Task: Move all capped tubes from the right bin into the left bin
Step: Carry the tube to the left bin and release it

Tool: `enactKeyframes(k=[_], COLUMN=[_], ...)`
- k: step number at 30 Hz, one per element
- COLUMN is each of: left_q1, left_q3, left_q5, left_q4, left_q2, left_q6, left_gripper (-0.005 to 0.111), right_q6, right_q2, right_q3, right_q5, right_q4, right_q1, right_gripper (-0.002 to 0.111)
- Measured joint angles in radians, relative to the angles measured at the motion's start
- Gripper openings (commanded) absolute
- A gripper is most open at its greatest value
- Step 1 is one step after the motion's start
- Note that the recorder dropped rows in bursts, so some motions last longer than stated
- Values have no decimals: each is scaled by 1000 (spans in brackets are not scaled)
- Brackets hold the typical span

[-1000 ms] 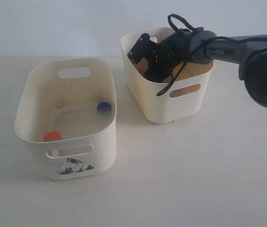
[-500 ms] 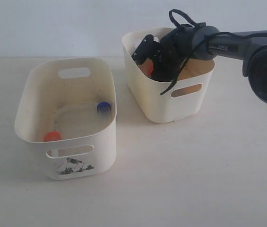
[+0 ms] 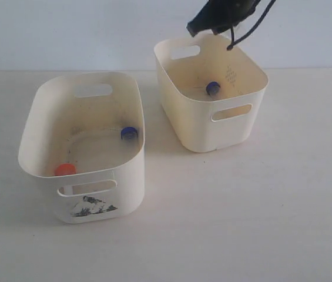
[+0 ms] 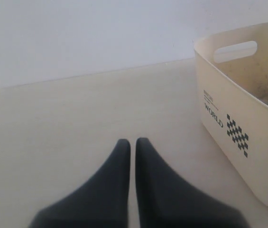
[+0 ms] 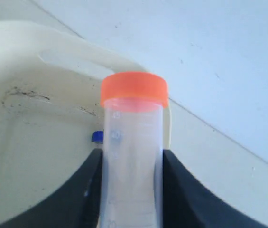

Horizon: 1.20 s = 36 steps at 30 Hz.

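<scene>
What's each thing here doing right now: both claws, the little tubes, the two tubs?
right gripper: shut on the held tube, orange-capped, high over the right bin
left gripper: shut, empty, above the table
right bin: holds one blue-capped tube
left bin: holds an orange-capped tube and a second blue-capped tube

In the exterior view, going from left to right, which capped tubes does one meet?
orange-capped tube in the left bin → blue-capped tube in the same bin → second blue-capped tube in the right bin
</scene>
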Motion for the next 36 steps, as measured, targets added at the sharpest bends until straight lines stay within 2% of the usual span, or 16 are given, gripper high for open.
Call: enactKeyframes(k=[11,16,25,27,33,34,36], left_q1=[0,0,0,0,0,0,0], left_q3=[0,0,0,0,0,0,0], left_q5=[0,0,0,0,0,0,0], left_q4=[0,0,0,0,0,0,0], left_q2=[0,0,0,0,0,0,0], left_q6=[0,0,0,0,0,0,0], left_gripper=[4,4,4,4,4,4,4], right_q6=[31,37,95,113,142,148,167], right_q2=[-157,-157,-111,-77,16,29,48], right_q3=[0,0,0,0,0,0,0], right_q5=[200,208,209,207,168,162,159], right_q4=[587,644,658,658,658,660,662], right_q1=[13,74,246,280,358,364,367], right_gripper=[0,0,1,8,58,63,65])
